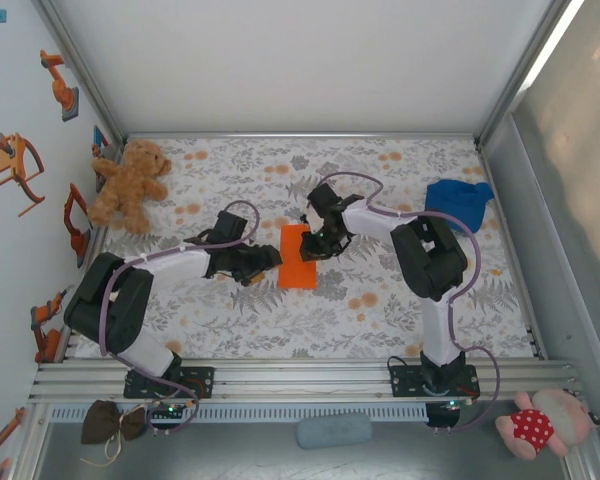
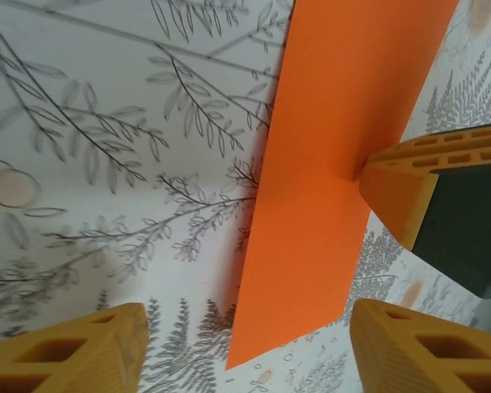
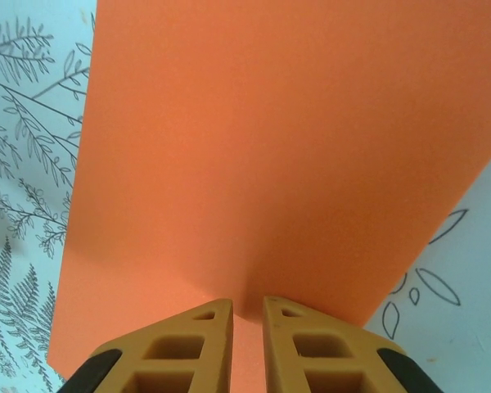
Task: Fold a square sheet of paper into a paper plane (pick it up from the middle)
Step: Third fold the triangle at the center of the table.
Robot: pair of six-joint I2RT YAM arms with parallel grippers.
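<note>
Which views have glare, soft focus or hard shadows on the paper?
Top external: sharp and evenly lit, apart from a glaring light strip at the top right corner. Left wrist: the paper throws a dark shadow on the tablecloth along its left edge; the left hand's fingers look slightly soft. Right wrist: paper evenly lit, no glare, faint shadow by the right hand's fingers.

Both arms rise from their bases at the near edge, bend at the elbow and reach inward to the middle of the table, the grippers facing each other, close together. The left gripper [image 1: 263, 263] points right, low over the surface, its fingers [image 2: 74, 352] spread wide. The right gripper [image 1: 320, 243] points left and down, its fingers [image 3: 188, 344] drawn almost together, pinching the edge of the square sheet of paper [image 1: 298, 270]
</note>
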